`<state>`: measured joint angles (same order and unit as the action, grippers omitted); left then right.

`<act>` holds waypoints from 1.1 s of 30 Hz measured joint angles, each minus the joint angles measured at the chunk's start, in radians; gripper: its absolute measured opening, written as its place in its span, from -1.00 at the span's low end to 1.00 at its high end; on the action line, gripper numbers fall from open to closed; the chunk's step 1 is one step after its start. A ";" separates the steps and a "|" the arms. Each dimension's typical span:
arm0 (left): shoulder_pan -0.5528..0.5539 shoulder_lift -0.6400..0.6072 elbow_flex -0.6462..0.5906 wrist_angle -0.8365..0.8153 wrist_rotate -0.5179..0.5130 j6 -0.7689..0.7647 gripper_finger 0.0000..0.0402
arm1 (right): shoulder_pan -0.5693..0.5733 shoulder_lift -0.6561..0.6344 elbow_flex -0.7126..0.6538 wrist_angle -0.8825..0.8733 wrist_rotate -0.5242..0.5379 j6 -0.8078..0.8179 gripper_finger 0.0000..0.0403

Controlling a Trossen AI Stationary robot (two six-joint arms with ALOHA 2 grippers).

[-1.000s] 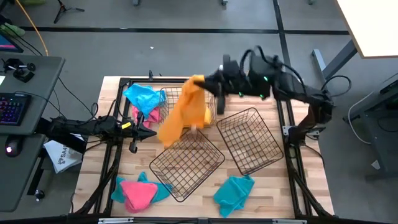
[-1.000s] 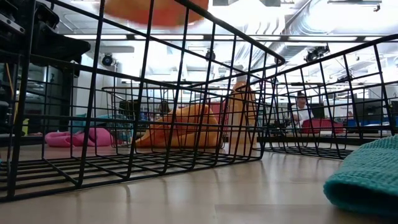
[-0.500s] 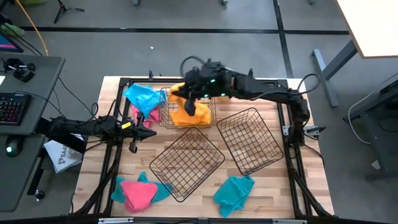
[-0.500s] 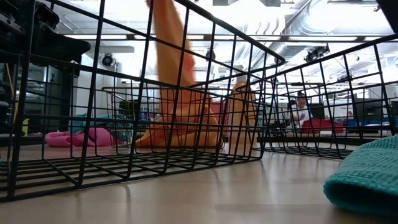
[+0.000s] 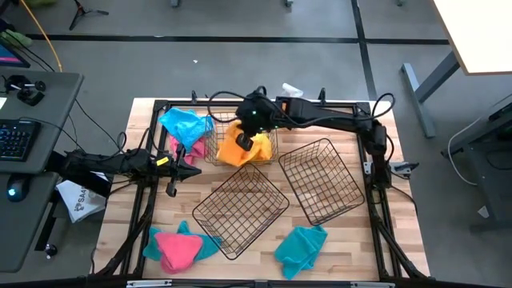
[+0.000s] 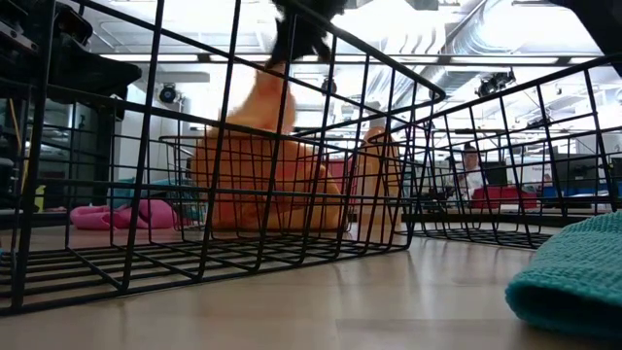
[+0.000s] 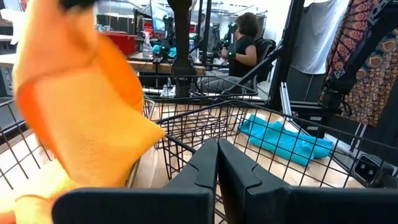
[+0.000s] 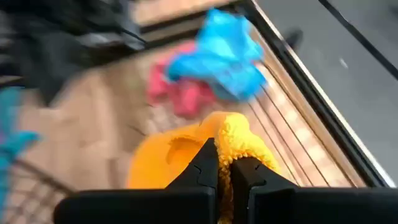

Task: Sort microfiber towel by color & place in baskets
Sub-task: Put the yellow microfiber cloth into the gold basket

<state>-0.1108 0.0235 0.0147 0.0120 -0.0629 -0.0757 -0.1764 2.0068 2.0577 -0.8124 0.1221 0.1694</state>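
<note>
Wooden table [image 5: 352, 240] w/ black frame rails [image 5: 378, 216] round it. Keyboard [image 5: 16, 140] on grey desk [image 5: 56, 88] nearby. Person [image 7: 245, 46] seated in bkgd.

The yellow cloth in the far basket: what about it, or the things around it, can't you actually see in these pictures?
- High view: the right gripper covers part of the yellow cloth.
- Low view: basket wires cross the cloth, and its top is blurred.
- Right wrist view: the blue cloth and pink cloth are blurred.
- Left wrist view: the cloth hides the basket's inside.
</note>
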 joint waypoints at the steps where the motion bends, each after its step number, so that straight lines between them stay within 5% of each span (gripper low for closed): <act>1: 0.000 0.000 0.000 0.000 0.000 0.000 -1.00 | -0.009 0.000 -0.024 0.001 0.022 0.034 -1.00; 12: 0.000 0.000 0.000 0.001 0.000 0.000 -1.00 | -0.038 -0.002 -0.226 0.138 0.224 0.433 -1.00; 20: 0.000 0.000 0.000 0.000 0.000 0.000 -1.00 | 0.012 -0.002 -0.242 0.131 0.122 0.453 -0.91; 28: 0.000 0.000 0.000 0.001 0.000 0.000 -1.00 | -0.020 -0.001 -0.238 0.078 0.051 0.525 -0.13; 33: 0.000 0.000 0.000 0.000 0.000 0.000 -1.00 | -0.020 -0.019 -0.172 0.002 -0.070 0.392 0.40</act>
<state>-0.1108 0.0231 0.0144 0.0125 -0.0631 -0.0757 -0.1967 1.9882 1.8854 -0.8103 0.0523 0.5611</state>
